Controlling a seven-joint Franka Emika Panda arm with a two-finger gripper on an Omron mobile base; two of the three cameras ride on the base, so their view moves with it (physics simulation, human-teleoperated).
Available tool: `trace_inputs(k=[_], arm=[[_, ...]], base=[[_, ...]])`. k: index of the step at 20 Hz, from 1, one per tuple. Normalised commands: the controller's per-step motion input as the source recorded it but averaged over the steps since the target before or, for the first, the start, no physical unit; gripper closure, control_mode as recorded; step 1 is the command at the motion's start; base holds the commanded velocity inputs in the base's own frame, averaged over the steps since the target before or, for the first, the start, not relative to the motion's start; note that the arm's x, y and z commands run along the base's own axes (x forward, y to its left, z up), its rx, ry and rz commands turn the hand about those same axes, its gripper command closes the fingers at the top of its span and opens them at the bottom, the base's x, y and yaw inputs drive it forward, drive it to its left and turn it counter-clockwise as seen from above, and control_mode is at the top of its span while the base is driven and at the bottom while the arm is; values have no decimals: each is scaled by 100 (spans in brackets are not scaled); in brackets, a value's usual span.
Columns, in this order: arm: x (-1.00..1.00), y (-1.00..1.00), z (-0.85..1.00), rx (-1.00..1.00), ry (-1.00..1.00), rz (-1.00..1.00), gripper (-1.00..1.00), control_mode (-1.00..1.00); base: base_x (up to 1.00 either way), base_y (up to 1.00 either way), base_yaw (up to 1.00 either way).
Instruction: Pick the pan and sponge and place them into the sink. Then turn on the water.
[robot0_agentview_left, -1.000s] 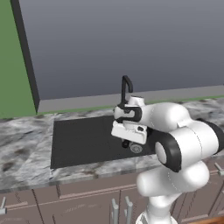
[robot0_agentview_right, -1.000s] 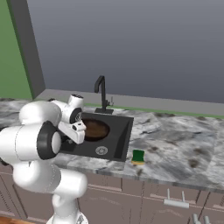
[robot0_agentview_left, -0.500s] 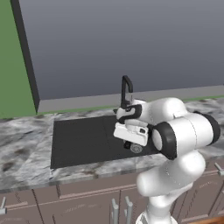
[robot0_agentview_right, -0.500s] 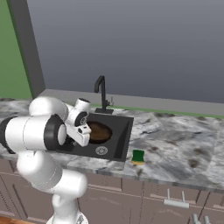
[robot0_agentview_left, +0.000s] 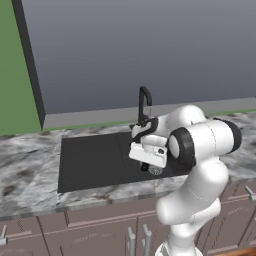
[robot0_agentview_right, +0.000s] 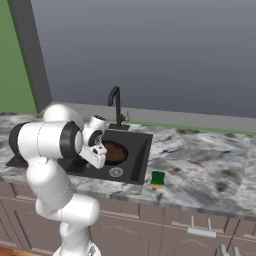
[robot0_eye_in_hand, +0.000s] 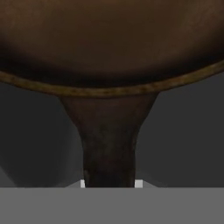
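Left base view: sink (robot0_agentview_left: 95, 160), matte black, set in marbled counter (robot0_agentview_left: 25, 180). Flat drainboard section to the left, basin to the right. Black gooseneck faucet (robot0_agentview_left: 144, 102) stands at rear edge of basin. Round metal drain (robot0_agentview_left: 155, 170) visible on basin floor, just below the hand's white body. Arm reaches over basin and covers most of it; pan hidden behind arm in this view.

Right base view: pan (robot0_agentview_right: 116, 152) is held above basin of sink (robot0_agentview_right: 141, 159), reddish-brown inside facing up, dark rim. Drain (robot0_agentview_right: 116, 172) lies on basin floor, near side of pan. Hand's white body is at left edge of pan, above basin; fingertips not resolvable here. Sponge (robot0_agentview_right: 158, 178), green face up w/ yellow underside, rests on counter (robot0_agentview_right: 200, 170) just beside sink's right front corner, outside basin.

Hand view: pan (robot0_eye_in_hand: 109, 39) bowl spans top of frame, handle runs straight down from rim toward the hand. Long axis of pan thus in line w/ the hand; handle end nearest, bowl farthest. Hand (robot0_eye_in_hand: 109, 183) is closed on pan handle near its end; light finger pads show at either side of handle. Dark sink floor (robot0_eye_in_hand: 39, 140) behind handle on both sides.
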Motion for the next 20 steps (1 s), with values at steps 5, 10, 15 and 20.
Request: trace_inputs(k=[5,10,15,20], arm=[[19,-1,-26,-1,1,4,100,-100],[19,-1,-22,0,4,3,100,-100],[19,0,-24,0,5,3,100,-100],[19,0,-23,-1,3,3,100,-100]], base=[[0,0,0],[0,0,0],[0,0,0],[0,0,0]])
